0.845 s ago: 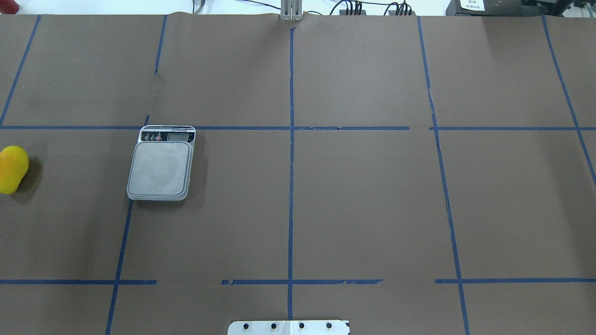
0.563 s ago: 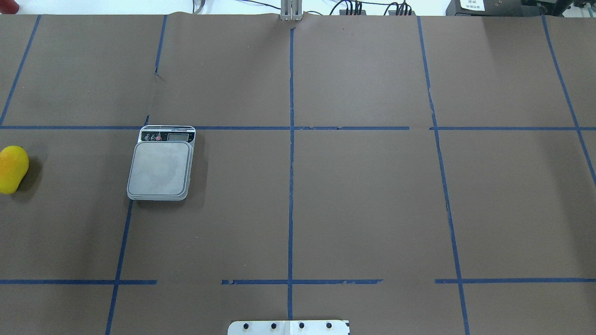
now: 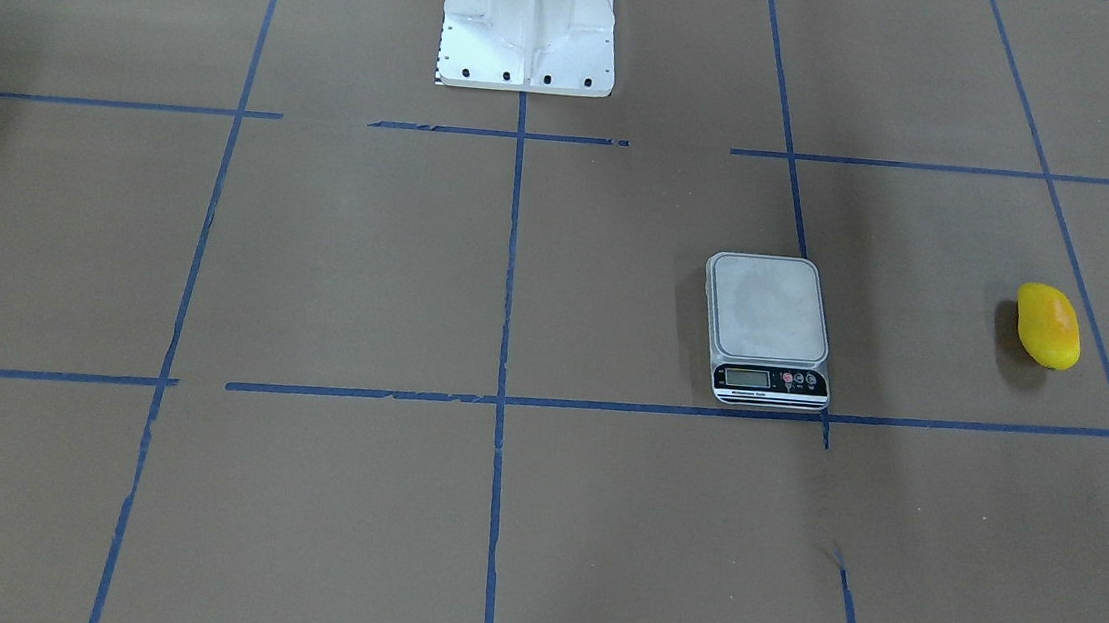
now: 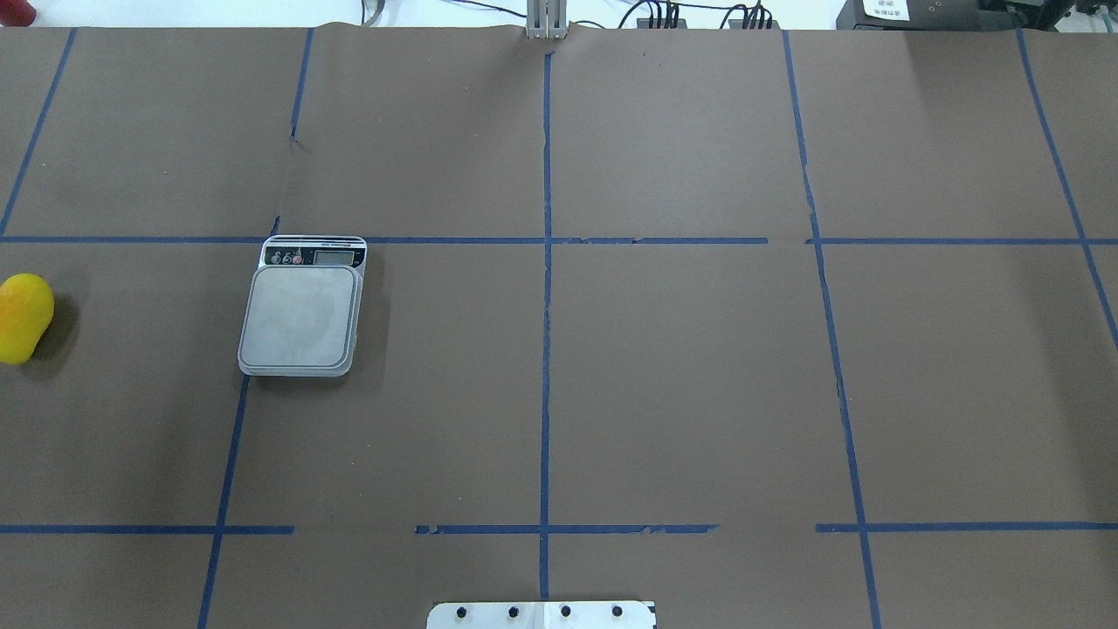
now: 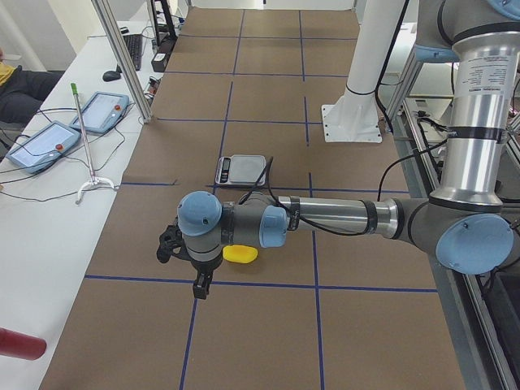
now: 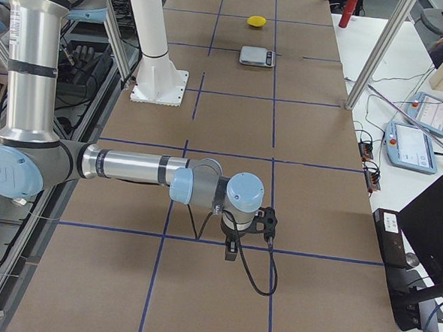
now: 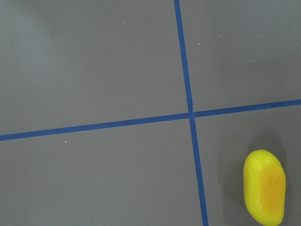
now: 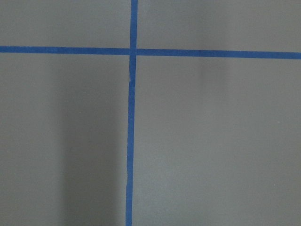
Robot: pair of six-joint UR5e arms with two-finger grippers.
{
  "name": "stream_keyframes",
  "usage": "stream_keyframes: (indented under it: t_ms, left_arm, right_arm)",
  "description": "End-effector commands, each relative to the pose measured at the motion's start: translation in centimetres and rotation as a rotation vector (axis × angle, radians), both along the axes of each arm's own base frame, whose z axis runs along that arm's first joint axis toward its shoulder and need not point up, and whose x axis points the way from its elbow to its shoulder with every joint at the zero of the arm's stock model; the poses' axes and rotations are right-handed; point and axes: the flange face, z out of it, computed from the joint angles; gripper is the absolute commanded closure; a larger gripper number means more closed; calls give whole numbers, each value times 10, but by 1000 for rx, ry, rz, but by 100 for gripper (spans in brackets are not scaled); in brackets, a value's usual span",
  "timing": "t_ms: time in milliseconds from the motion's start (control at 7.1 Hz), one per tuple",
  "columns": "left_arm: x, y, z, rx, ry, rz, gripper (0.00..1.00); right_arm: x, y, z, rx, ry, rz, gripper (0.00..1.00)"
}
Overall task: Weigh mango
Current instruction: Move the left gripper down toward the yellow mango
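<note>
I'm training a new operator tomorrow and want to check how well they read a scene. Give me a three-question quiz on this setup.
1. True or false: the mango lies on the scale.
2. Pick one. The scale's display end points: A) toward the robot; B) away from the robot; C) toward the mango.
3. Fill in: the mango shows in the ____ wrist camera's view.

Key: 1 false, it lies on the table apart from the scale. 2 B. 3 left.
</note>
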Motion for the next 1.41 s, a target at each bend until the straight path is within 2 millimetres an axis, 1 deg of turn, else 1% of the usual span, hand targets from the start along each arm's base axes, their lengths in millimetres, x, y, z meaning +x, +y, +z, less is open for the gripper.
stream_keyframes:
  t_ms: [0,141,282,423,563,704,845,986,1268]
  left_arm:
    - [70,-9,-8,21,3,116,0]
    - [107,-14,-10,-11,11,103,0]
    - [150,-15,-4,-5,27,106,0]
    - [160,-14,27,20,33,116,0]
    - [179,-13,34,-14,44,92,0]
    - [202,-9,30,-37,55,90,0]
    - [206,-8,30,-43,60,90,0]
    - [217,-5,35,-53,58,111,0]
    - [231,-3,45,-72,57,137,0]
  right_arm:
    - [0,0,0,0,0,0,0]
    - [0,0,0,0,0,0,0]
    - [0,0,0,0,0,0,0]
    - [0,0,0,0,0,0,0]
    - [0,0,0,0,0,0,0]
    - [0,0,0,0,0,0,0]
    - [0,0,0,0,0,0,0]
    - [0,0,0,0,0,0,0]
    - [0,0,0,0,0,0,0]
